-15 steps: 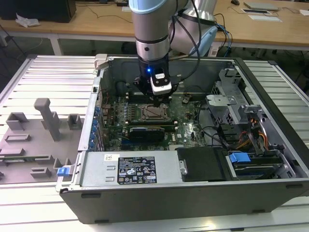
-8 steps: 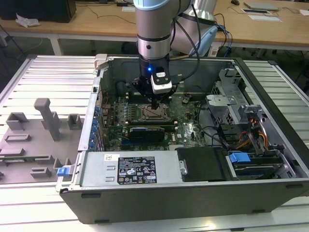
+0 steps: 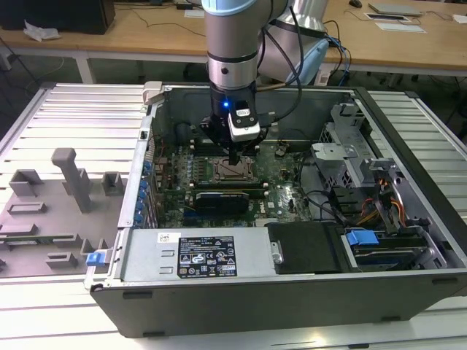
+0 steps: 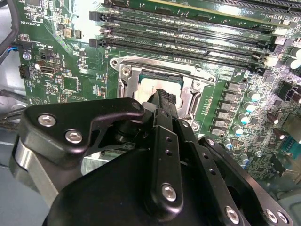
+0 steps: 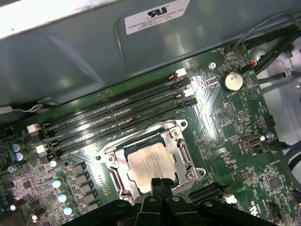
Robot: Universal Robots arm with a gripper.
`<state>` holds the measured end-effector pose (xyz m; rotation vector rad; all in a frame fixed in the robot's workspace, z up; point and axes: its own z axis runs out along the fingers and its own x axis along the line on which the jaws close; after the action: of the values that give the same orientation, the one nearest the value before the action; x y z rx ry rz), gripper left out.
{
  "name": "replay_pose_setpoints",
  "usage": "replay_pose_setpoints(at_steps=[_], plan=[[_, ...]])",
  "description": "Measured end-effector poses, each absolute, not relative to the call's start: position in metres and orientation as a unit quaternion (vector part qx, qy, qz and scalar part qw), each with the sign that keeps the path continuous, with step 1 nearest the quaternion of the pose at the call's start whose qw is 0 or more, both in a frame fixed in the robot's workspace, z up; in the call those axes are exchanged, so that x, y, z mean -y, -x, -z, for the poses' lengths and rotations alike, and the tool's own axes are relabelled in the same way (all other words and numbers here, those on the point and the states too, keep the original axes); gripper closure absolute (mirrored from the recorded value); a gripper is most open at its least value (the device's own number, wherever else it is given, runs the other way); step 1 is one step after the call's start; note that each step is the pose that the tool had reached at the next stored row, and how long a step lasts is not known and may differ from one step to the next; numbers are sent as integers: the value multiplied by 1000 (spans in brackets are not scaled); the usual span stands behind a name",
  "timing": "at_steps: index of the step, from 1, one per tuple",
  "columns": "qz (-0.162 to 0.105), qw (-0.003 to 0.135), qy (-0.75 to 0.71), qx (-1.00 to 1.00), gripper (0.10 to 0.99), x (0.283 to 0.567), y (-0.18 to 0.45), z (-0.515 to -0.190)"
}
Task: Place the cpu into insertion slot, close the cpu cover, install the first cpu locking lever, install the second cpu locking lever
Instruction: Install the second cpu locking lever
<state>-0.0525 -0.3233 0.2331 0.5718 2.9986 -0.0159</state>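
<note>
Fingers of my black gripper (image 5: 161, 184) are pressed together with nothing between them, tips down at the near edge of the small flat square cpu with the silvery metal top (image 5: 150, 163), touching or just above it, I can't tell which. The cpu lies flat inside the square black insertion slot with the grey metal rim (image 5: 118, 180), so I judge the placing step done: it looks seated square to the socket walls rather than tilted. The thin steel cpu cover frame with the big central window (image 5: 184, 153) appears to lie down around the chip, with the metal top showing through the window; I'd call it closed or nearly so, but whether it is latched I can't say. Pinched fingers make sense to me here, since a narrow point is what I'd use to press or nudge, not to grasp. In the second wrist view the same fingertips (image 4: 162, 96) stand over the chip's pale top (image 4: 146, 87). In the exterior view my arm hangs straight down into the open grey metal computer case (image 3: 408, 292), gripper (image 3: 233, 157) right over the socket on the green motherboard (image 3: 284, 175). Long narrow black memory slots (image 5: 117, 110) run just beside the socket, clear of the tool. Locking levers I can't pick out for sure.
</note>
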Motion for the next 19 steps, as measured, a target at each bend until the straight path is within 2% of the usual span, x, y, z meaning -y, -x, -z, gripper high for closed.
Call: replay_pose_setpoints(at_steps=[6,9,15,19], plan=[[5,45,-187,-981,980,323,53,-233],[8,46,-187,-981,980,324,53,-250],[9,46,-187,-981,980,353,54,-248],[8,46,-169,-985,980,356,56,-240]])
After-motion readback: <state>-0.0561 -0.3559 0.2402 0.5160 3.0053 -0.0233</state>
